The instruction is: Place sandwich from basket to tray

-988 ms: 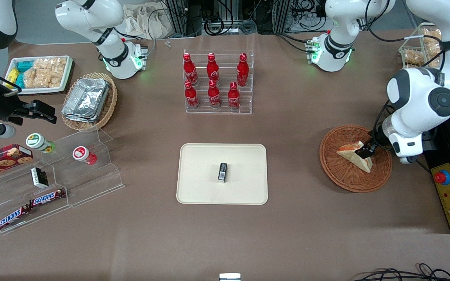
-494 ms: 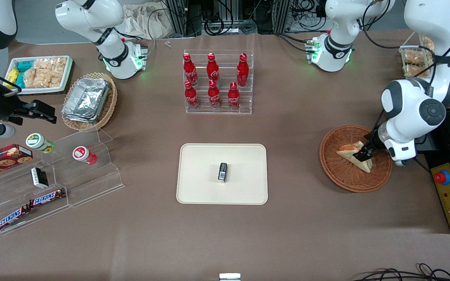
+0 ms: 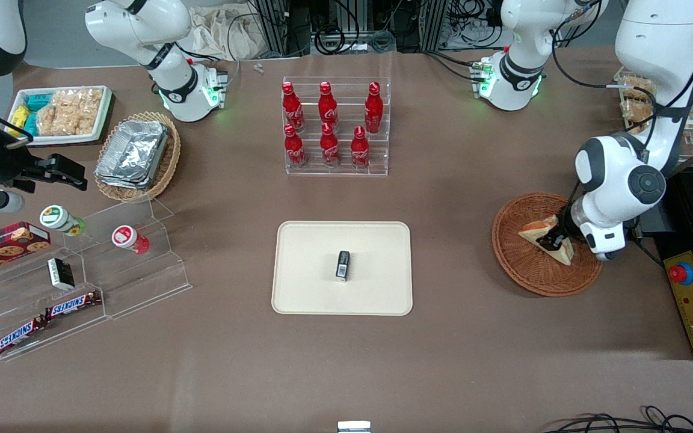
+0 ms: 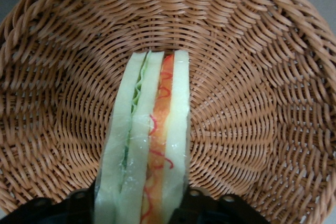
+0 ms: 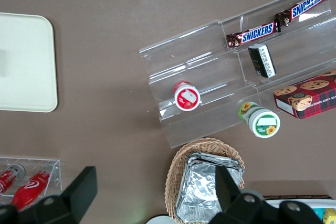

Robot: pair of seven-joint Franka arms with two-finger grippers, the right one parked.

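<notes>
- Legible markings: "SNICKERS" on the two bars (image 3: 46, 320) in the clear stepped stand (image 3: 82, 276); script logo on the red bottles (image 3: 328, 123).
- Gripper (image 3: 554, 240): lowered into the basket (image 3: 524, 273), fingers closed against both bread faces of the sandwich (image 3: 540, 236).
- Sandwich: in the basket.
- Tray (image 3: 304, 270): on the brown table (image 3: 443, 361), toward the parked arm's end from the basket.

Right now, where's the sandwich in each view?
Front view: sandwich in the basket, toward the working arm's end of the table, gripper at it.
Left wrist view: sandwich standing on edge in the basket.
Right wrist view: not in it.
Shared landmark: the basket's reddish-brown weave, front and left wrist views.
</notes>
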